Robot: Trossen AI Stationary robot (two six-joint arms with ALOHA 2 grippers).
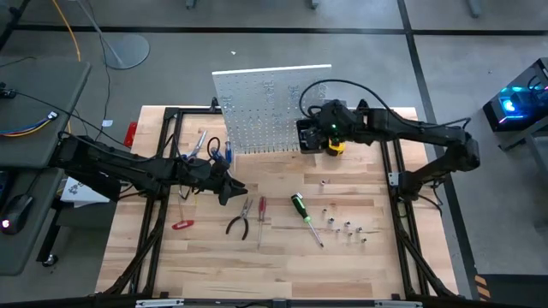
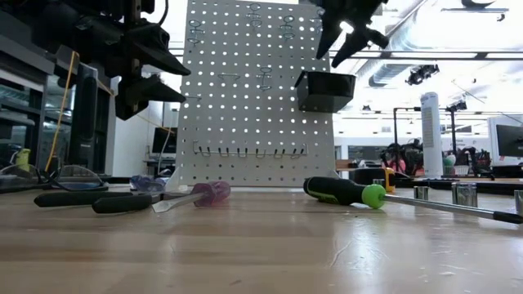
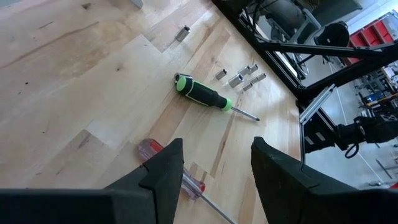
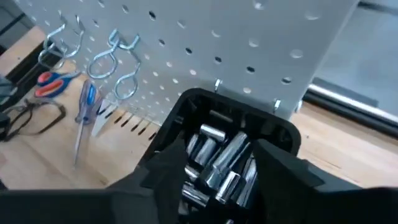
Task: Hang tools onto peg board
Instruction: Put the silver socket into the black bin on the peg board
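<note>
Sockets [image 4: 217,165] fill bin [image 4: 186,109] | right hand [image 4: 214,165] above | peg board [image 1: 261,107] behind

**What's on the bench, by the numbers**

One white peg board [image 1: 261,111] stands upper centre of the high view, with one black bin [image 1: 308,137] on it. On the wood lie one green-black screwdriver [image 1: 300,205], one red-handled screwdriver [image 1: 262,210], one pair of dark pliers [image 1: 240,221] and one red-handled hex key. About seven small metal sockets [image 1: 342,224] are scattered at lower right. Two arms.
</note>
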